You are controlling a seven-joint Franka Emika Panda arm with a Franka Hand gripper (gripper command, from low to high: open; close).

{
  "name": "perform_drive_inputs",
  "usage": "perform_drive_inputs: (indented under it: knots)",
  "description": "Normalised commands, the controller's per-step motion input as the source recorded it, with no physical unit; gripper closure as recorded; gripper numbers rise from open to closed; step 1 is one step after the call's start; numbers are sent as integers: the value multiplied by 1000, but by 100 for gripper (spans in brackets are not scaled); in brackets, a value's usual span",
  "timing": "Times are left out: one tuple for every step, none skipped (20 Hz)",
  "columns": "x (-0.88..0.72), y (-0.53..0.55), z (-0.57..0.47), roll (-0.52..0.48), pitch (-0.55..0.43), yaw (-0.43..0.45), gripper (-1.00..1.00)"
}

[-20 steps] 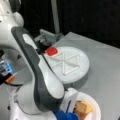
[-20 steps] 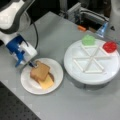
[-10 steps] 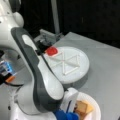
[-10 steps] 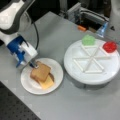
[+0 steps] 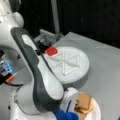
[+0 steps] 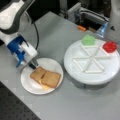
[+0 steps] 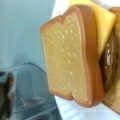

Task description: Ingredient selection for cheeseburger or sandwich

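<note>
A white plate (image 6: pixel 27 83) at a front view's lower left holds the sandwich. Two tan-brown bread squares (image 6: pixel 46 77) lie overlapping, with yellow-orange cheese (image 6: pixel 45 87) peeking out below. My gripper (image 6: pixel 33 65) reaches down at the plate's upper left rim, its tips right by the left bread's corner. The wrist view shows that bread (image 7: pixel 72 57) close up, with cheese (image 7: pixel 106 25) and the dark brown patty (image 7: pixel 111 65) behind it. The green leaf (image 6: pixel 88 40) and the red disc (image 6: pixel 110 46) sit in the divided round tray (image 6: pixel 91 75). The sandwich (image 5: pixel 83 102) and red disc (image 5: pixel 51 51) also show past my arm.
The tray (image 5: pixel 75 72) fills the table's middle in a front view, with the plate (image 5: pixel 97 113) just in front of it. Grey equipment (image 6: pixel 82 13) with an orange part and a blue part stands at the table's far edge. My arm (image 5: pixel 37 75) blocks much of a front view.
</note>
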Motion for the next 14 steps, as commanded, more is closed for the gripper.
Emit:
perform_drive_inputs:
  knots:
    - [-280,193,53,-17,-181,-151,-100]
    - [-286,189,50,-15,-182,-147,-100]
    - [-293,182,49,-17,-180,-144,-100]
    - [-302,178,49,-19,-178,-142,-100]
    - [-313,174,55,-21,-167,-136,-100]
    - [-320,172,59,-22,-165,-134,-100]
    - [-327,165,70,-28,-156,-130,-100]
    - [-340,162,89,-53,-140,-122,-100]
    - [-359,153,125,-94,-113,-113,-100]
    - [-382,153,171,-154,-75,-104,-100]
    - [-411,151,232,-222,-30,-92,-100]
    - [-438,154,299,-372,36,-73,-100]
    - [-447,166,329,-407,52,-69,-100]
    - [-444,187,389,-534,117,-66,-100]
